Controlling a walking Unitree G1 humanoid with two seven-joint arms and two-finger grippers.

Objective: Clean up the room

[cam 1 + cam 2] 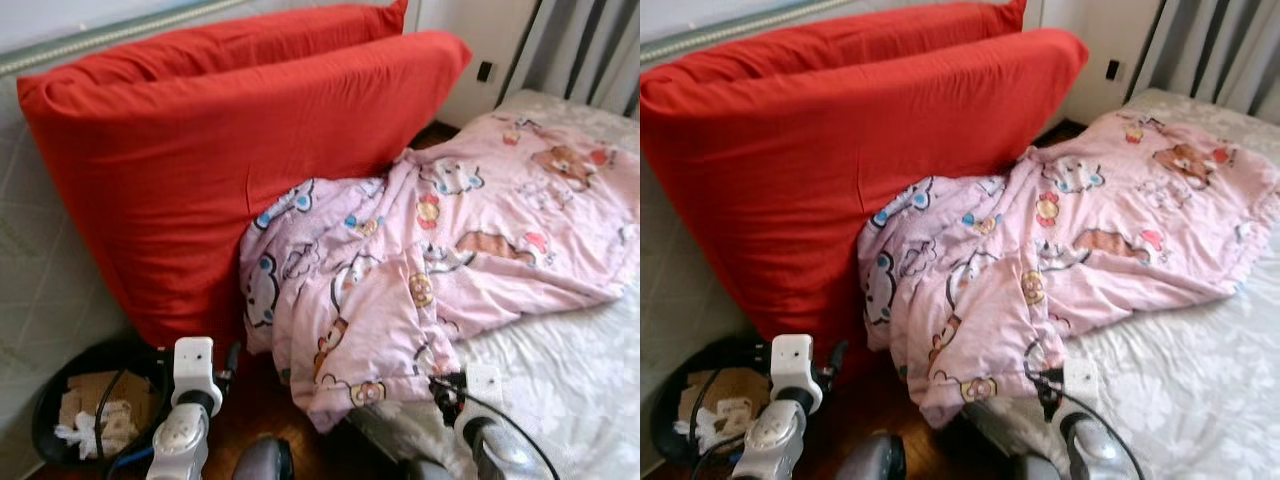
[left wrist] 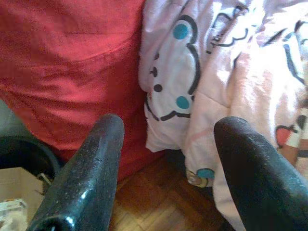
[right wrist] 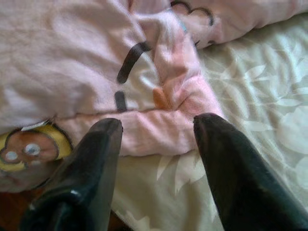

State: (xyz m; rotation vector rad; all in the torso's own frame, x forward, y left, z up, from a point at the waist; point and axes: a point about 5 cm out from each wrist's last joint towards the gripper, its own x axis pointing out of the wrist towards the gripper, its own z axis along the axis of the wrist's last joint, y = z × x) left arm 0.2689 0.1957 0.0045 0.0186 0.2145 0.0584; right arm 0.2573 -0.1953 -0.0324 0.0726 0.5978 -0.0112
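Both grippers hold nothing, fingers spread. Right gripper (image 3: pixel 156 139) sits nearer the pink blanket (image 1: pixel 450 240), whose rolled hem runs crosswise just ahead, centre frame; left gripper (image 2: pixel 166 144) faces its overhanging corner.

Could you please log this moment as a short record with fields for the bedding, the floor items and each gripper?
blanket: pink cartoon-print blanket crumpled on the bed, one corner hanging over the edge toward the floor
cushions: two big red cushions leaning against the wall, touching the blanket
bed: white floral sheet
bin: black bin holding cardboard and paper, on the wooden floor
left gripper: open, facing the blanket's hanging corner
right gripper: open, at the blanket's hem
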